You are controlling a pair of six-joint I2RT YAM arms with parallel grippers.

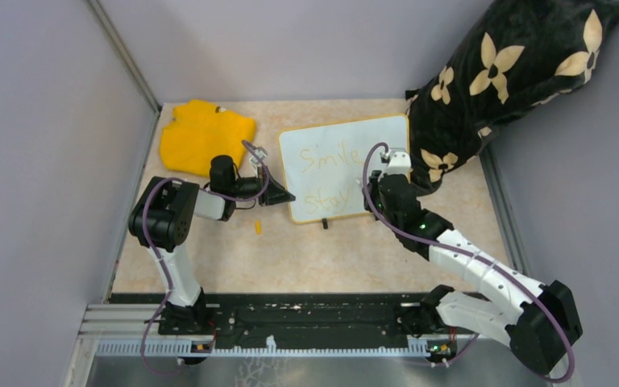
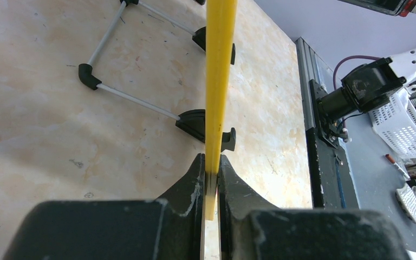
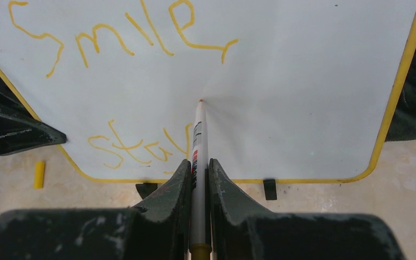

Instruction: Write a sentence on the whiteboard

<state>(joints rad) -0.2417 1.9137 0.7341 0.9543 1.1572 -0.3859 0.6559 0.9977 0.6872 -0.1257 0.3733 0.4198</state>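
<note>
The whiteboard (image 1: 371, 133) stands tilted on the table, white with a thin yellow rim. The sentence (image 3: 119, 38) on it reads "Smile" on the top line and "Stay" (image 3: 135, 146) below, in yellow-orange strokes. My right gripper (image 3: 197, 168) is shut on a white marker (image 3: 199, 130), whose tip touches the board to the right of "Stay". The left wrist view shows the board's rim (image 2: 219, 65) edge-on, and my left gripper (image 2: 211, 168) is shut on it. In the top view that gripper (image 1: 278, 196) clamps the board's lower left edge.
A yellow cloth (image 1: 205, 135) lies at the back left. A black cushion with cream flowers (image 1: 508, 72) leans at the back right, behind the board. A small yellow cap (image 1: 257, 227) lies on the table near the left gripper. The board's wire stand (image 2: 135, 100) sits behind it.
</note>
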